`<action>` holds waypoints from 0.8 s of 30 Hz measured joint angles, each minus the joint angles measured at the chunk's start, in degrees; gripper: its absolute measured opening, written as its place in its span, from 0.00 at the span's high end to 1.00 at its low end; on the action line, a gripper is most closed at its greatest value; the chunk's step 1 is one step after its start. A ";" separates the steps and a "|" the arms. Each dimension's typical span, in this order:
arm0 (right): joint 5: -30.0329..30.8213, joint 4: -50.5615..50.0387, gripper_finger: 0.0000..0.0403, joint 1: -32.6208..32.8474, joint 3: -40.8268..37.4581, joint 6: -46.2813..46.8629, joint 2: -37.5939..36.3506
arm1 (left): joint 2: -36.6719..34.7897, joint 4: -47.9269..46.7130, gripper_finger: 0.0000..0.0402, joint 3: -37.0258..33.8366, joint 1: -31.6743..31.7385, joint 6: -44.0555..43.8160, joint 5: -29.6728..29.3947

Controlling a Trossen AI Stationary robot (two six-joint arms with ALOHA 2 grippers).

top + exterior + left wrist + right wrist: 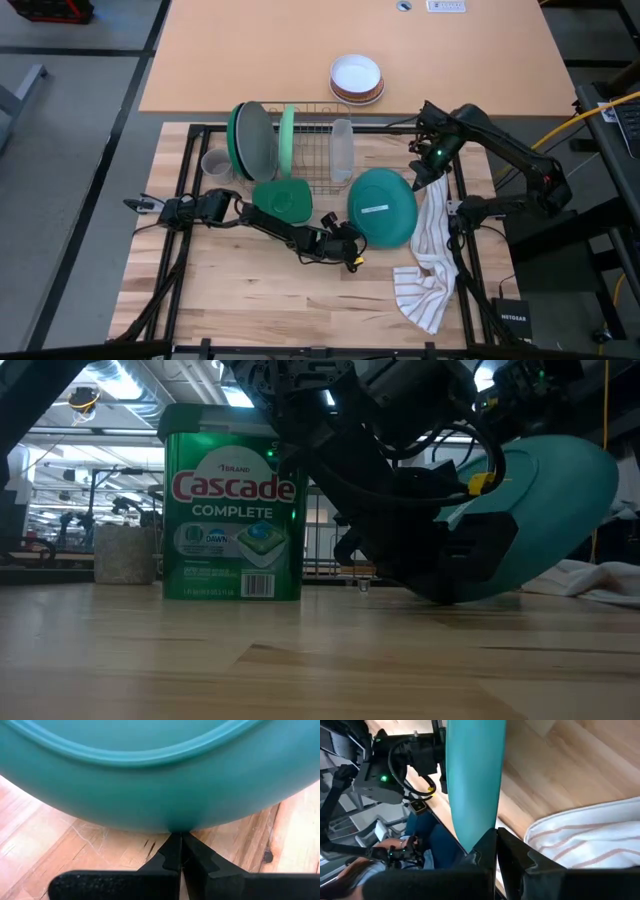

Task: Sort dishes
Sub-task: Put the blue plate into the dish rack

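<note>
Overhead, table-level, two close wrist cameras; all share teal plate [382, 207].

Bright, even overhead light; ceiling lights [235, 395] glare in the low view, whose foreground table [300, 660] is blurred.

In the low view, the dark arm [400, 490] covers much of the teal plate [560, 510], and the plate's bottom edge sits behind it. The picture's right edge cuts off the striped towel [600, 580].

In the left wrist view, the teal plate [160, 775] fills the top and runs off three edges.

In the right wrist view, a person's hand [402, 842] shows at about 8 o'clock, blurry and partly cut off.

From above, the small grey mug [216, 165] is partly behind the plates in the rack [310, 145], at about 9 o'clock from it.
</note>
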 joint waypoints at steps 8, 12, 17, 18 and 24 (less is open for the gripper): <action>-3.33 1.05 0.95 0.04 -0.04 0.04 -1.16 | 0.00 0.34 1.00 0.00 0.00 0.00 -0.02; -5.57 3.94 0.95 0.02 -0.04 0.03 -1.16 | 0.02 0.84 1.00 -0.01 0.00 0.00 -0.07; -7.56 7.28 0.95 0.02 -0.04 0.07 -1.16 | 0.04 0.92 1.00 -0.02 0.00 0.00 -0.23; -7.61 7.68 0.95 0.02 -0.04 0.04 -1.16 | 0.04 0.92 1.00 -0.02 0.00 0.00 -0.24; -9.16 9.00 0.95 0.00 -0.07 1.06 -1.16 | 0.04 0.94 1.00 -0.02 0.12 0.00 -0.24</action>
